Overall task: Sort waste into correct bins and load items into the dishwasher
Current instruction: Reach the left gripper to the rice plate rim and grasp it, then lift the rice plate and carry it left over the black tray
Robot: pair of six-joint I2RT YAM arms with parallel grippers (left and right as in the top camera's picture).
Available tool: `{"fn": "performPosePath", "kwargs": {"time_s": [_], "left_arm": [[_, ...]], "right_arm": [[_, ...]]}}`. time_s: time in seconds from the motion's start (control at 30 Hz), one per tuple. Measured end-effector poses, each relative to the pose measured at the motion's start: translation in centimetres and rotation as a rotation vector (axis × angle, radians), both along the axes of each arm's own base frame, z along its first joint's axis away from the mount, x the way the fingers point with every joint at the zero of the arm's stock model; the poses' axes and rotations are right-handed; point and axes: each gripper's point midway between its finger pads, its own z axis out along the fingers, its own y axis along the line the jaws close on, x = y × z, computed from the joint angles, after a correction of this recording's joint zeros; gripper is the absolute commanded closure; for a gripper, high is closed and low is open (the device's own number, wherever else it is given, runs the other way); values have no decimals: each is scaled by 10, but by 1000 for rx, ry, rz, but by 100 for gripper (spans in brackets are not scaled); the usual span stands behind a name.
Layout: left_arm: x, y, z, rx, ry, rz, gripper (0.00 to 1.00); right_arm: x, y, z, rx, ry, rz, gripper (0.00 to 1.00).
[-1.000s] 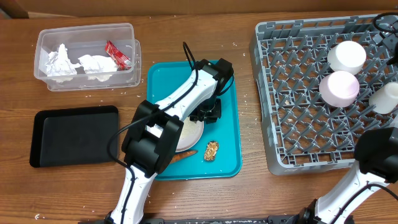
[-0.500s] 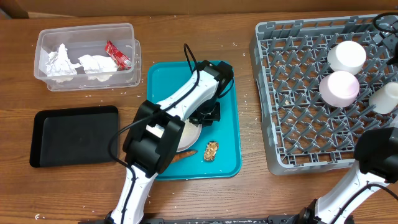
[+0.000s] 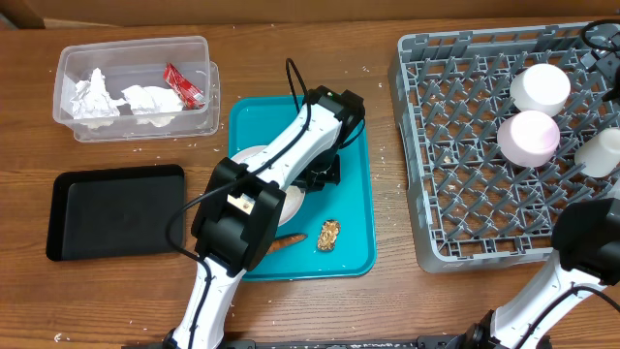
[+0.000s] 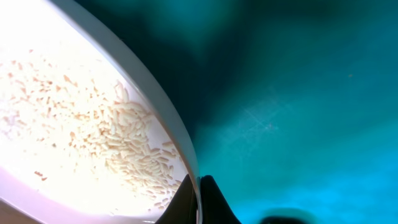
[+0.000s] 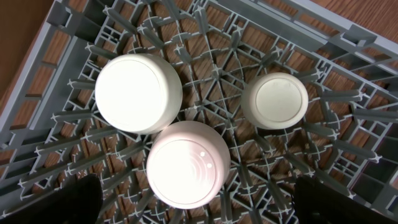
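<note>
The large white plate [image 3: 291, 202] lies on the teal serving tray [image 3: 356, 233], under my left arm. In the left wrist view the plate [image 4: 56, 74] carries scattered rice grains [image 4: 134, 152], and my left gripper [image 4: 199, 186] is shut on its thin rim, one black fingertip on each side. From above, the left gripper [image 3: 325, 174] sits at the plate's right edge. An orange carrot piece [image 3: 289, 240] and a brown food lump [image 3: 329, 234] lie on the tray's near end. My right gripper [image 5: 199, 202] hangs wide open above the grey dish rack [image 3: 465, 194], holding nothing.
Two upturned white bowls [image 3: 540, 87] [image 3: 528, 136] and a white cup [image 3: 605, 150] stand in the rack. The clear tub [image 3: 136, 121] at the back left holds crumpled napkins [image 3: 92, 97] and a red wrapper [image 3: 182, 85]. A black tray [image 3: 116, 211] lies in front of it.
My left gripper has closed on the plate's rim. The plate has shifted, its far edge now showing left of the arm. The right arm has not moved.
</note>
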Motion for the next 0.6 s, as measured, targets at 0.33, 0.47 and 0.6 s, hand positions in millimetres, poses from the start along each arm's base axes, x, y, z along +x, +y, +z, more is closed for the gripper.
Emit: {"fn": "performPosePath", "kwargs": {"time_s": [0.33, 0.47, 0.6], "left_arm": [[6, 9, 24, 65, -31, 13, 96], [9, 17, 39, 115, -55, 25, 96], [10, 24, 52, 154, -70, 37, 96]], "right_arm": [[0, 0, 0, 1, -1, 1, 0], [0, 0, 0, 1, 0, 0, 0], [0, 0, 0, 0, -1, 0, 0]]}}
